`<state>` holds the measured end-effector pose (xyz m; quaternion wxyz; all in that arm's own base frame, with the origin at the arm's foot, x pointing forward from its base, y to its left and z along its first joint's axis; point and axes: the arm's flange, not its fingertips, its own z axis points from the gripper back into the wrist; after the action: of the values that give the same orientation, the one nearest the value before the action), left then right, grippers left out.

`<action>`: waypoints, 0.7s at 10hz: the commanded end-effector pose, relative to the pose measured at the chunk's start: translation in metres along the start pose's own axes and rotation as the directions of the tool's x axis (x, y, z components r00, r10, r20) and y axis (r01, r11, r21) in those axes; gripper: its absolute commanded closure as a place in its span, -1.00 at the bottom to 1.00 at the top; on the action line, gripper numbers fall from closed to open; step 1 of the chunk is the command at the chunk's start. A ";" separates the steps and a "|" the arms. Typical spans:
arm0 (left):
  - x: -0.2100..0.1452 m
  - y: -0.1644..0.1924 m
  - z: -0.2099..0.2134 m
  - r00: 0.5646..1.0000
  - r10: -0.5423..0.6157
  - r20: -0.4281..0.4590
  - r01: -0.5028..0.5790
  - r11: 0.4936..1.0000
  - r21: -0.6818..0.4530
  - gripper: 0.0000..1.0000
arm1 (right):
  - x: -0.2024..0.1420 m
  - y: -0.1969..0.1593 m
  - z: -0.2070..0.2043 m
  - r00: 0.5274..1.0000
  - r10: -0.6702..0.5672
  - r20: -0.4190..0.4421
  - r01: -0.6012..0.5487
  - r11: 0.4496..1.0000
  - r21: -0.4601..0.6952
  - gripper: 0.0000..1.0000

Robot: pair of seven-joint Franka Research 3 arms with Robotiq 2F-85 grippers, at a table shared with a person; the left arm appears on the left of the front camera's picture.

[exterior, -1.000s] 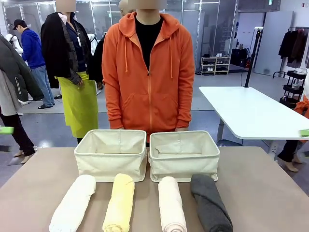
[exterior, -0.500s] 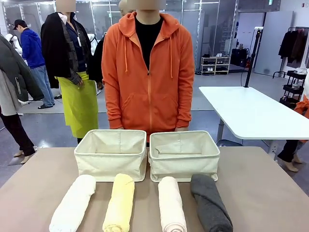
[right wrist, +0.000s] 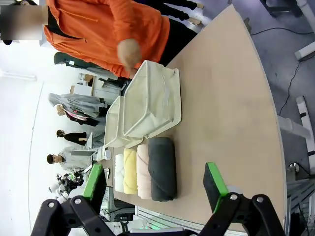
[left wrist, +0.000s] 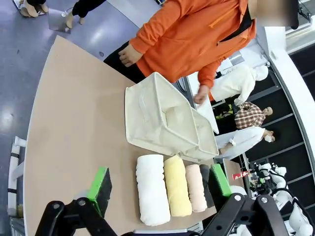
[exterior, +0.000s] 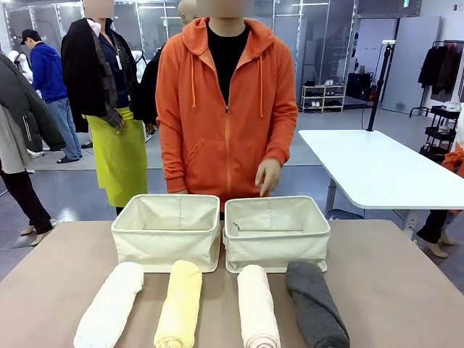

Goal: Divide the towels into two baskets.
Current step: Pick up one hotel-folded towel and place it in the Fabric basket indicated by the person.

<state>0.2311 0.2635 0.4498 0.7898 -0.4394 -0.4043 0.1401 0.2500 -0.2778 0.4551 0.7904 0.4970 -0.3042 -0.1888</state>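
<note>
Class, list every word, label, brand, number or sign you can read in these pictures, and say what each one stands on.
No text can be read.
The baskets, the towels and the person's orange hoodie are plain, with no print showing.
Anything on the far shelf is too small to read.

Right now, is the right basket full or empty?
Empty: the right basket shows only bare lining; all four towels lie on the table.

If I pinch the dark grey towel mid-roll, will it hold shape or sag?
Likely sags at both ends: the dark grey towel is soft rolled cloth, lying slightly bent. Probably light and squashy, so a grip would sink in. Pushed sideways it may roll, or unroll, toward the pink-beige towel beside it.
</note>
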 end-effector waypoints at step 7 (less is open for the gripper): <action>0.000 0.001 0.002 1.000 0.001 0.008 0.000 1.000 -0.007 -1.00 | 0.000 0.002 0.001 1.000 0.008 0.005 -0.008 1.000 0.014 -1.00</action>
<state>0.2311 0.2636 0.4498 0.7898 -0.4394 -0.4043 0.1401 0.2500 -0.2781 0.4556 0.7905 0.4968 -0.3046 -0.1886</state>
